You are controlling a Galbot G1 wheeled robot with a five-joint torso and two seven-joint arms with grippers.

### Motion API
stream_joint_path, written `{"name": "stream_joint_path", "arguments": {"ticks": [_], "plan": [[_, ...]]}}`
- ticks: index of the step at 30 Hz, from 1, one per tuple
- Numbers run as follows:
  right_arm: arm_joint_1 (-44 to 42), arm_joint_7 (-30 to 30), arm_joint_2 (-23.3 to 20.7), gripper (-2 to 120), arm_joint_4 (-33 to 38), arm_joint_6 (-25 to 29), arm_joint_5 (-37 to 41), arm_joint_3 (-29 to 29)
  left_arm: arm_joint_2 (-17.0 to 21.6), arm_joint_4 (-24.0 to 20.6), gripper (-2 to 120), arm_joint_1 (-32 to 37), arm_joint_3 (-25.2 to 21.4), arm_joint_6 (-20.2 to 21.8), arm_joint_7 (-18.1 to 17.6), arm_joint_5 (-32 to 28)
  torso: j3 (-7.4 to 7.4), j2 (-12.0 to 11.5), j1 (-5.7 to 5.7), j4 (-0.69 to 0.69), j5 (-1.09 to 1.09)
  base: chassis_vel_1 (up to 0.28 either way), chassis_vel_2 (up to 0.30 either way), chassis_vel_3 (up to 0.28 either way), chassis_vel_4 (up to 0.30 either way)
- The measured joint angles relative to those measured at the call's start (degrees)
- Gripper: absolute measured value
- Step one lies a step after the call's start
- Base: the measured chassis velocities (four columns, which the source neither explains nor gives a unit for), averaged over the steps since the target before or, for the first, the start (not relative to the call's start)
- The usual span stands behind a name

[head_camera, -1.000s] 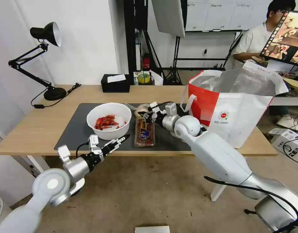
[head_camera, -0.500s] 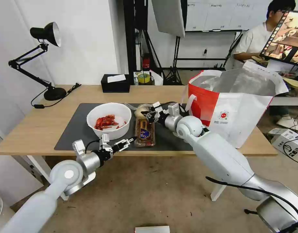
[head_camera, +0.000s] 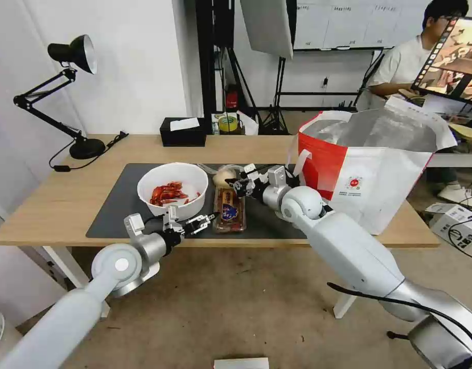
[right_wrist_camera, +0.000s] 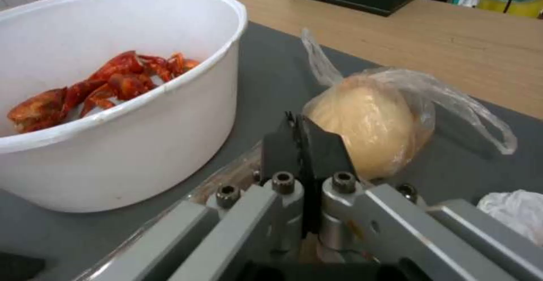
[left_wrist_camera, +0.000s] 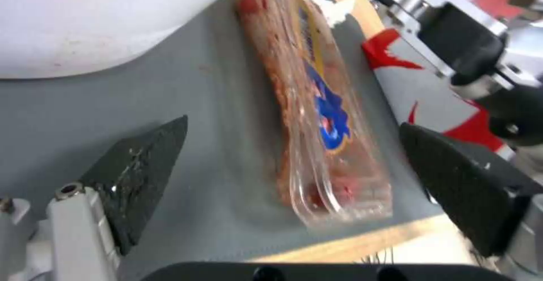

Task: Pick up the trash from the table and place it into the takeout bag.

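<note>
The left pincer [head_camera: 204, 222] hovers at the tabletop's [head_camera: 66, 205] near edge, jaws spread wide and empty. The clear tray [head_camera: 229, 209] lies just ahead on the mat, its long axis pointing away from it. The right pincer [head_camera: 237, 185], pinched together, sits by the bagged bun [head_camera: 221, 177].

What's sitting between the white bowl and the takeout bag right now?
In the head view, the clear plastic tray lies beside the white bowl, the bagged bun behind it; the right gripper, jaws shut, hovers there before the takeout bag.
</note>
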Motion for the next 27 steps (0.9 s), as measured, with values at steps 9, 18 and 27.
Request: {"name": "stream_joint_path", "arguments": {"ticks": [9, 18, 27], "plan": [[-0.3, 0.0, 0.2, 0, 0.0, 0.0, 0.0, 0.4, -2.1, 0.0, 100, -2.3, 1.1, -0.3, -4.9, -4.0, 0.0, 0.0, 0.0, 0.0, 0.0, 0.0, 0.0, 0.0, 0.0], [-0.4, 0.1, 0.2, 0, -0.1, 0.0, 0.0, 0.9, -4.1, 0.1, 100, -3.3, 2.5, -0.5, -5.6, -4.3, 0.0, 0.0, 0.0, 0.0, 0.0, 0.0, 0.0, 0.0, 0.0], [-0.7, 0.1, 0.0, 0, 0.0, 0.0, 0.0, 1.3, -5.4, 0.2, 100, -4.5, 3.9, -1.1, -6.6, -4.8, 0.0, 0.0, 0.0, 0.0, 0.0, 0.0, 0.0, 0.0, 0.0]]}}
